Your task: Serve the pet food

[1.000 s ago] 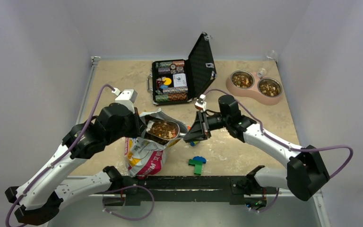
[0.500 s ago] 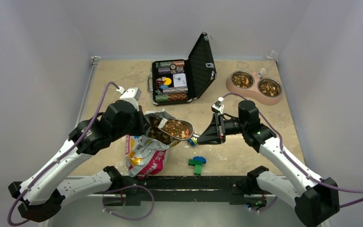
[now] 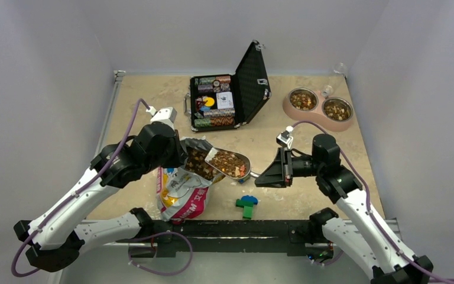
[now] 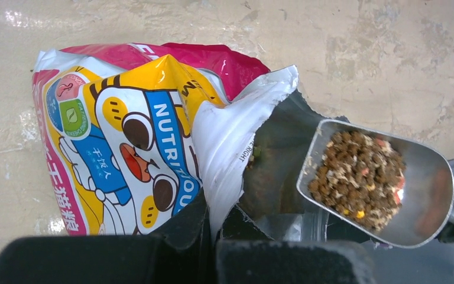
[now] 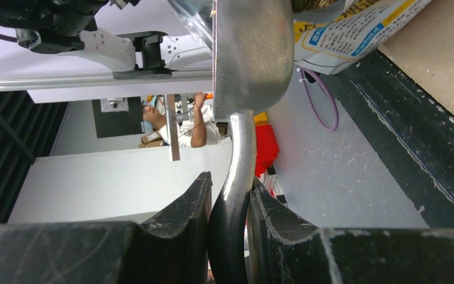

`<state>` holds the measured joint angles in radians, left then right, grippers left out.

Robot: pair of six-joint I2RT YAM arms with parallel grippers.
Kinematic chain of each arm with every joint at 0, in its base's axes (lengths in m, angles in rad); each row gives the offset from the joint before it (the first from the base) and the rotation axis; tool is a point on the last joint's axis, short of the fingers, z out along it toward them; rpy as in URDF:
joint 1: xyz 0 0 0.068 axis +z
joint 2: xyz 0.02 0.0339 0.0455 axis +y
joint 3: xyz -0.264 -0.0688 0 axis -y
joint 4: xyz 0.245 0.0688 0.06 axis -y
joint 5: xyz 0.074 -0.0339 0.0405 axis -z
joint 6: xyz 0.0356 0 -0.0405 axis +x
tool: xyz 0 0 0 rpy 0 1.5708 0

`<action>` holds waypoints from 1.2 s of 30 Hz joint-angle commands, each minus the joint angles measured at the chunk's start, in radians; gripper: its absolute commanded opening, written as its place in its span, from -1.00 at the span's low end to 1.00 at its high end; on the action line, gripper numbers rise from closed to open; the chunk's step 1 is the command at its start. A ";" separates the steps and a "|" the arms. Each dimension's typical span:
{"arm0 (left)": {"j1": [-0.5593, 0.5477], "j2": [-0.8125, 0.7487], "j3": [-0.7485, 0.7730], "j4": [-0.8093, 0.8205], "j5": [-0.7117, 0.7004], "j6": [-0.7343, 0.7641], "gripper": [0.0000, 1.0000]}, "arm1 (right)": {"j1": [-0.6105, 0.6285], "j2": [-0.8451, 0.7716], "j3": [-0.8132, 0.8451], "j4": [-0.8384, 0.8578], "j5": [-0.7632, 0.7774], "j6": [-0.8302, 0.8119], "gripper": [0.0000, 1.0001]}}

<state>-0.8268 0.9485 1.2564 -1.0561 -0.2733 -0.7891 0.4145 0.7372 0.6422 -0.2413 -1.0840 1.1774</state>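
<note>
Kibble [image 4: 357, 177], a loose heap of brown pellets with tan and reddish bits, fills a shiny metal scoop [image 4: 431, 189] at the open mouth of a crinkled, glossy bag [image 4: 130, 142]. Only the right wrist view shows the right jaws pinching the scoop's curved handle. The left jaws clamp the bag's rim.

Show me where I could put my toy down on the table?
Bare table lies left of the chip case and between it and the twin bowls. Crowded in the middle: food bag, full scoop, toy blocks.
</note>
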 commanded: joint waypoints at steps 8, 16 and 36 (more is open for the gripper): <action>0.003 -0.004 0.060 -0.050 -0.175 -0.047 -1.00 | -0.118 -0.101 0.178 -0.102 0.013 0.018 -1.00; 0.003 -0.036 0.061 -0.040 -0.188 -0.001 -1.00 | -0.348 -0.012 0.276 -0.170 -0.026 -0.065 -1.00; 0.004 -0.042 0.098 0.024 -0.159 0.209 -1.00 | -0.710 0.451 0.103 0.084 -0.052 -0.329 -1.00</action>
<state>-0.8280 0.9115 1.2911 -1.1324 -0.3805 -0.6666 -0.2394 1.1042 0.7063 -0.2798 -1.0927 0.9436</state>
